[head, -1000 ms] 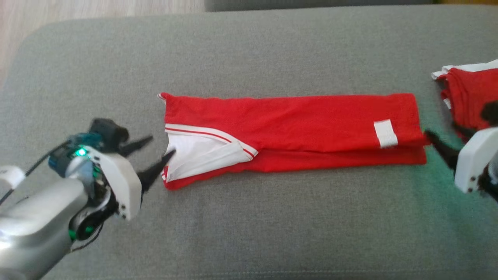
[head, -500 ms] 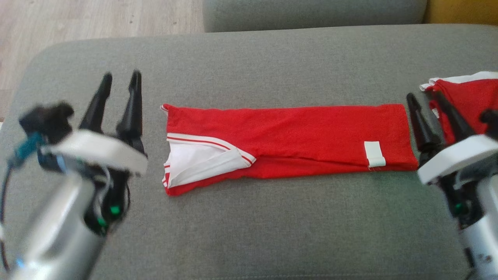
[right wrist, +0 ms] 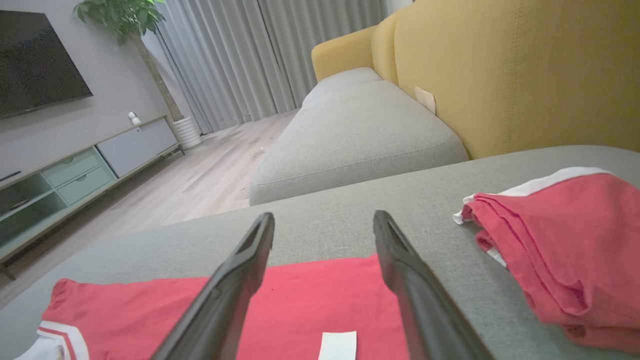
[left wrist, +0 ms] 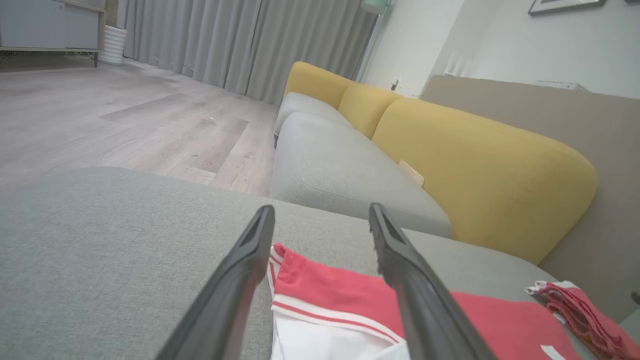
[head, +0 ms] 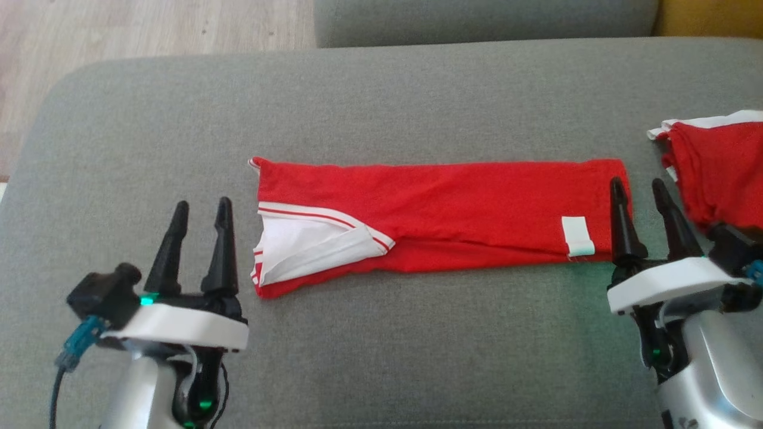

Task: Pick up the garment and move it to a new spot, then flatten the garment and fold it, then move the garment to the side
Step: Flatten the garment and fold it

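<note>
At the lower left, the left claw (head: pixel 202 204) has its two fingers apart and holds nothing. It is just beside the left end of the garment (head: pixel 453 202). The red garment lies flat in the middle of the frame on the gray cushion (head: pixel 381 95), folded into a long strip (white part (head: pixel 298 244) at its left end, small white tag (head: pixel 577 236) near its right end). At the lower right, the right claw (head: pixel 636 183) is apart and empty too, with one finger in front of the garment's right edge. Another red pile (head: pixel 721 167) lies at the right edge.
</note>
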